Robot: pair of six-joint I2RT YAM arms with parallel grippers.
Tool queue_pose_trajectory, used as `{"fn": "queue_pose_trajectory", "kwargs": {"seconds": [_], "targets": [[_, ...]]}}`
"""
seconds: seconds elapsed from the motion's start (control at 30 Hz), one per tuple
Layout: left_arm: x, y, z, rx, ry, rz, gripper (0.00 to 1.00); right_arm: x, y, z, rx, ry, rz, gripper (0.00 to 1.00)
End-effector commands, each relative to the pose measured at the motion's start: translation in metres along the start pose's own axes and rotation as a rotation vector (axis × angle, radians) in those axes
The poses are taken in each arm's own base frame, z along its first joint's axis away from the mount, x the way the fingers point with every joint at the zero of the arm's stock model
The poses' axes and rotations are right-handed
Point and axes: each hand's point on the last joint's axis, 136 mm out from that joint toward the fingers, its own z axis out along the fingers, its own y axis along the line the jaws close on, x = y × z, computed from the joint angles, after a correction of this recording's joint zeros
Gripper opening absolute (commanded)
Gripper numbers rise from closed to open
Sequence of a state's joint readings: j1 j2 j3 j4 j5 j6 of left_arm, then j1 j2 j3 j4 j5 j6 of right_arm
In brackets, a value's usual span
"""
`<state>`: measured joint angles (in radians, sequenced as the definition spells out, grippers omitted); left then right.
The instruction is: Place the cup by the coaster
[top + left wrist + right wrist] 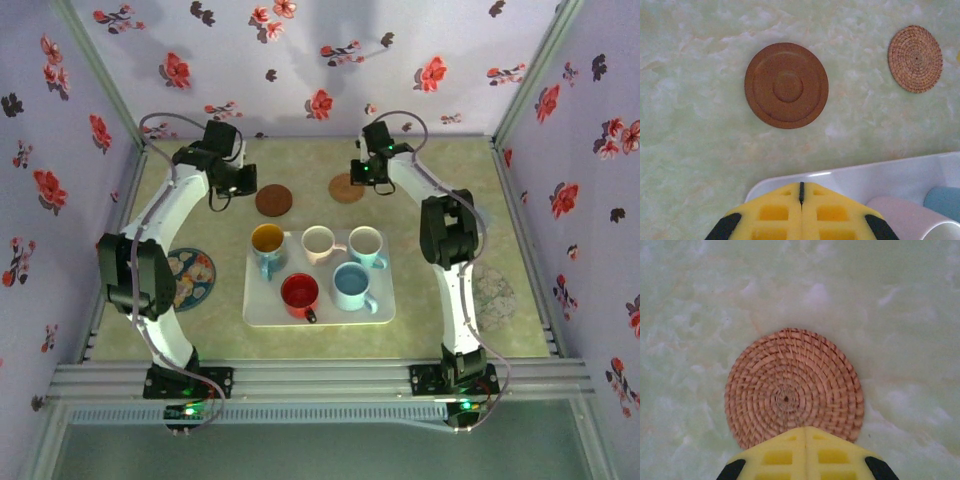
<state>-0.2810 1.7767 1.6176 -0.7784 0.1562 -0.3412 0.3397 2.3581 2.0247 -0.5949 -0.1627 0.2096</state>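
Several cups stand on a white tray [258, 310] mid-table: yellow [268, 240], pink [318, 243], white [365, 243], red [299, 292] and blue [351, 283]. A brown disc coaster [272, 200] and a woven coaster [347, 188] lie beyond the tray. My left gripper [232, 182] hovers shut just left of the brown coaster [786, 85], above the tray's corner [840, 177], and holds nothing. My right gripper [368, 172] is shut and empty over the near edge of the woven coaster [794, 385]. Its yellow fingers [785, 455] press together.
A patterned coaster [190, 272] lies left of the tray and a pale one [493, 297] to its right. Flowered walls close in the table on three sides. In the left wrist view, the pink cup [905, 217] and the blue cup [942, 200] sit at the lower right.
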Motion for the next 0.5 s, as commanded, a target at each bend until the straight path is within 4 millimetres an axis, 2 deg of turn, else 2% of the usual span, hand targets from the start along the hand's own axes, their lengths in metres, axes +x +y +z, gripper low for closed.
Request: {"fn": "queue_pose_trajectory", "kwargs": {"seconds": [0.0, 0.27, 0.47], "targets": [[-0.003, 0.005, -0.005, -0.012, -0.025, 0.006, 0.04, 0.005, 0.005, 0.012, 0.03, 0.038, -0.007, 0.0], [0.0, 0.007, -0.001, -0.015, -0.013, 0.014, 0.04, 0.015, 0.003, 0.043, 0.091, 0.095, -0.017, 0.0], [0.003, 0.008, 0.005, -0.012, 0.006, 0.009, 0.04, 0.039, 0.004, 0.061, 0.084, 0.177, -0.005, 0.0]]}}
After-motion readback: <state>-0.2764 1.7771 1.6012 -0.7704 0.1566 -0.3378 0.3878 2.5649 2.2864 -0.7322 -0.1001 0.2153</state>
